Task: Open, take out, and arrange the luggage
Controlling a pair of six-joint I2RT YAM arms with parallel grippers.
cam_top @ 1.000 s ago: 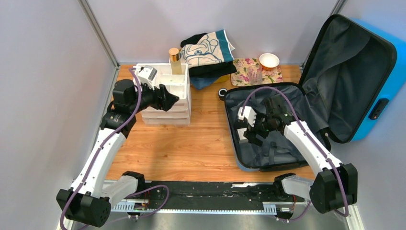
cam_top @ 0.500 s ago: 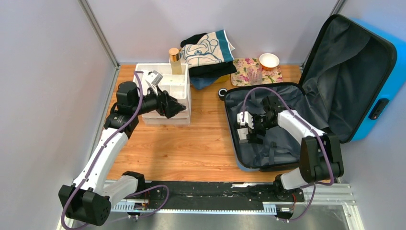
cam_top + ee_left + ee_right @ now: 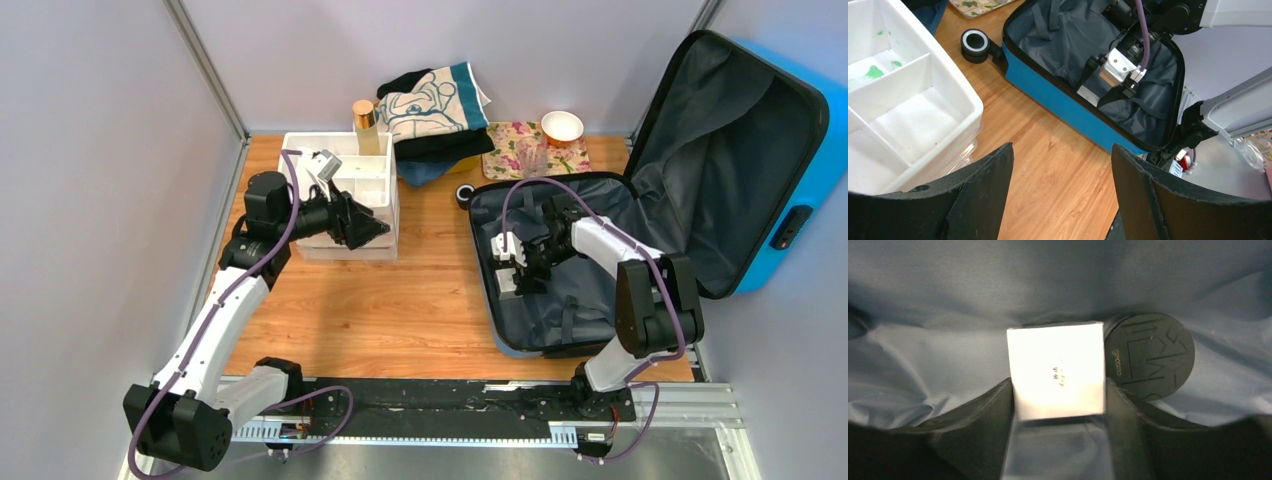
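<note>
The luggage (image 3: 600, 300), a bright-blue suitcase, lies open on the wooden bench (image 3: 400, 310), with its lid raised beyond the right end effector (image 3: 1058, 386). That end effector is down inside the grey-lined lower half. A small white box (image 3: 1055, 371) sits between its fingers, which meet the box's two sides; whether they truly grip it cannot be told. A round black disc (image 3: 1153, 355) touches the box just right of the fingers. The left end effector (image 3: 1060, 192) hangs open and empty above the bench, with a white divided tray (image 3: 908, 115) close on its left and the luggage ahead.
</note>
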